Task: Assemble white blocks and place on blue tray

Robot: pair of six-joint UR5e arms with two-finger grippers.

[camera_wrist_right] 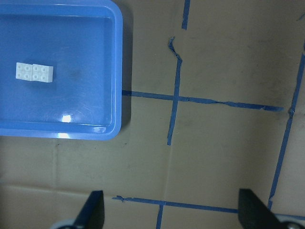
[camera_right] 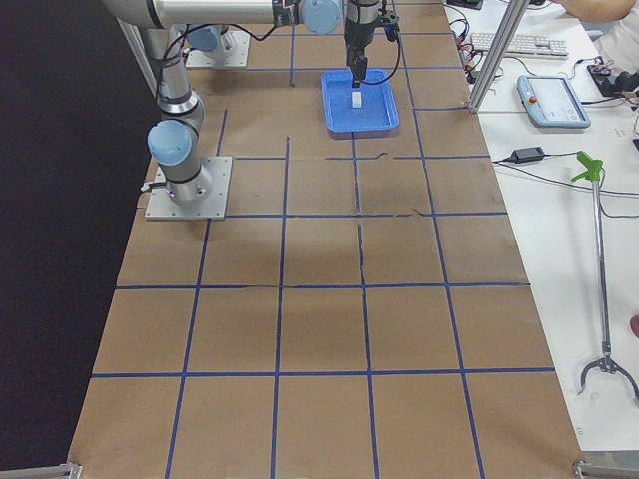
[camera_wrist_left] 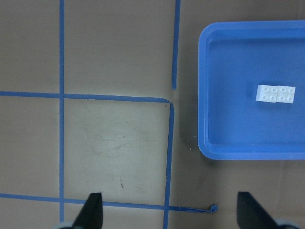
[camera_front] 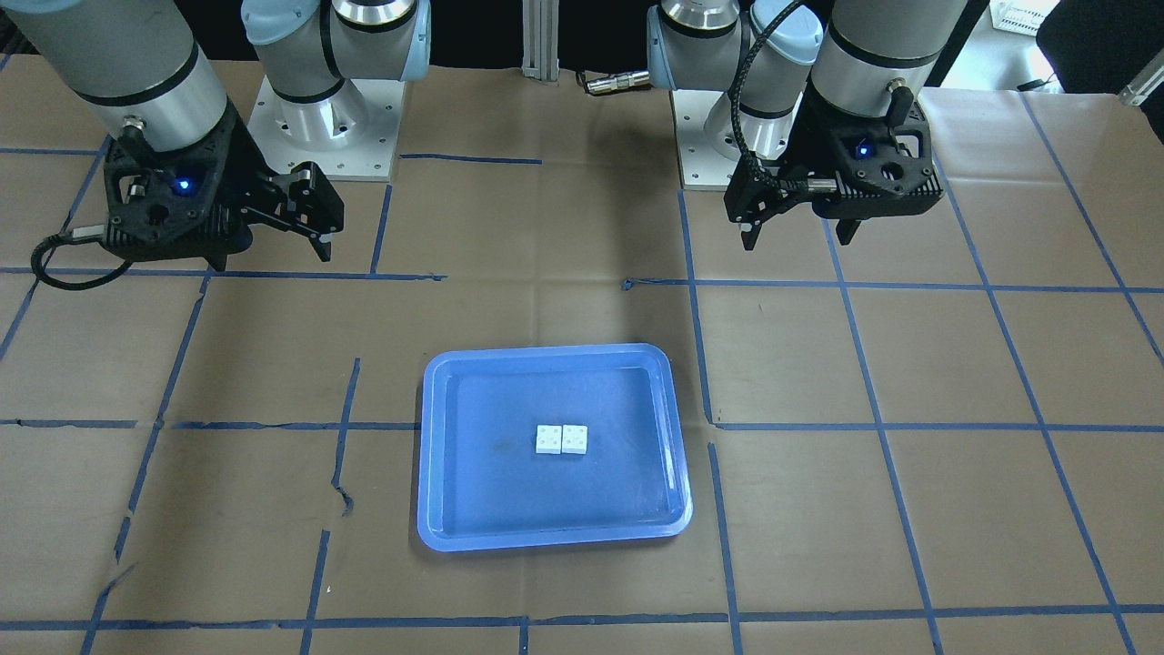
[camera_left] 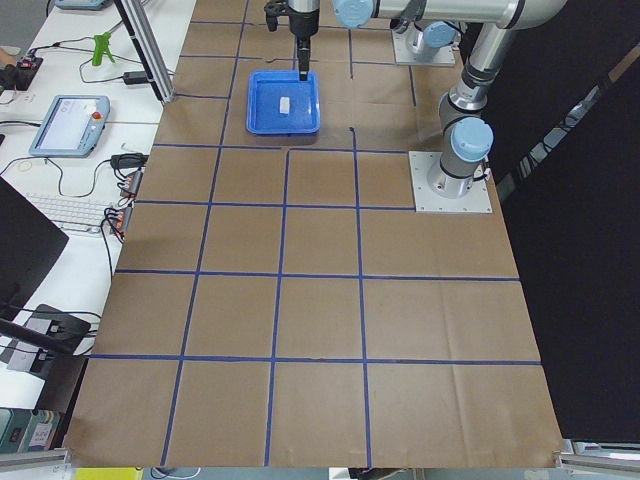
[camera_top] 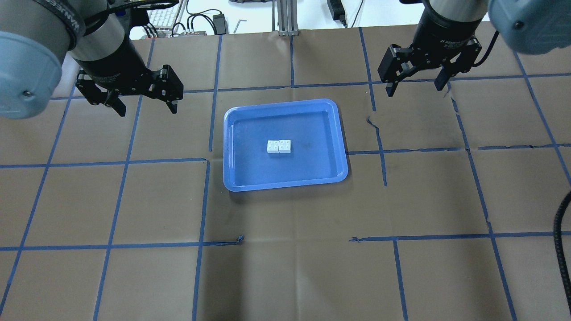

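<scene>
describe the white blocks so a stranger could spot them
On the brown table taped in a blue grid sits one blue tray. Near the middle of its floor lie the white blocks: two tiny studded bricks touching side by side, the only things in it.

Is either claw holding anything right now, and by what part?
Nothing is held. The left gripper and right gripper are both open and empty; the white blocks lie side by side in the blue tray.
</scene>
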